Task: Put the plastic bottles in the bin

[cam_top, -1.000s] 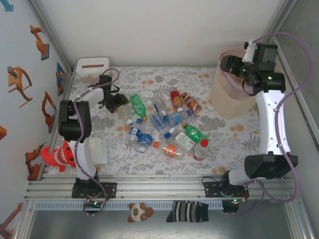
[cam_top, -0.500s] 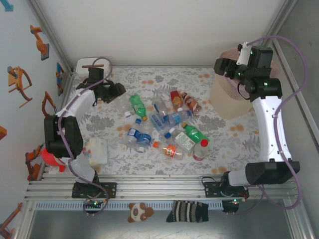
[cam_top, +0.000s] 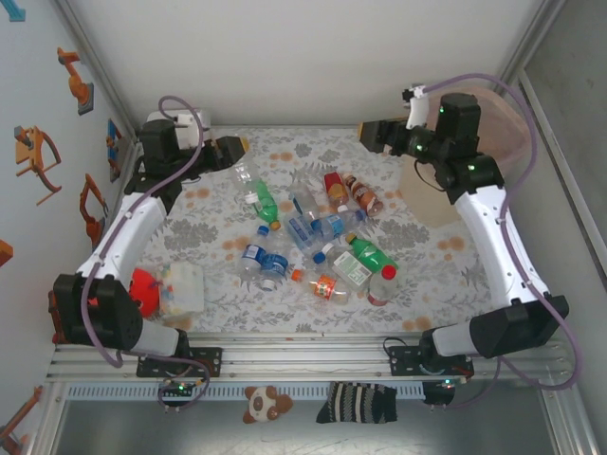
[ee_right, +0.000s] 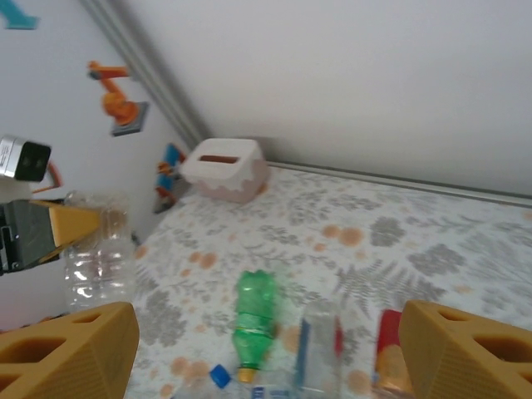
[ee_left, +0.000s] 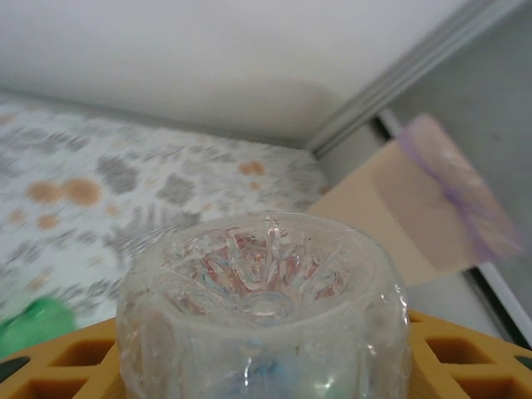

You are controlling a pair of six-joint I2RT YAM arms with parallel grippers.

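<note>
- The left gripper (cam_top: 230, 146) is clamped on a clear bottle (ee_left: 264, 291). The left wrist view shows the bottle's ribbed base seated between the two orange fingers (ee_left: 58, 366), and its cap end is hidden.
- The held bottle is off the table, above the far-left part of the floral mat. The right wrist view shows it hanging roughly upright beside the left finger.
- The coming move turns on the bin (cam_top: 432, 194). It stands at the far right of the table, well apart from the left gripper, so the bottle has to travel rightward across the far edge of the mat. In the left wrist view the bin sits ahead and to the right.
- The right gripper (cam_top: 372, 134) is far nearer the bin, hovering just to the left of it. It points left towards the held bottle, with its fingers spread wide and nothing between them.
- The left arm is folded low at its elbow near the left base. Its forearm reaches to the far-left corner, and its wrist is turned so the fingers aim right.
- The right arm rises from its base along the right side and bends in over the bin's front.
- The other bottles (cam_top: 322, 232) lie scattered flat in mid-table, between the two arms and not yet binned.
</note>
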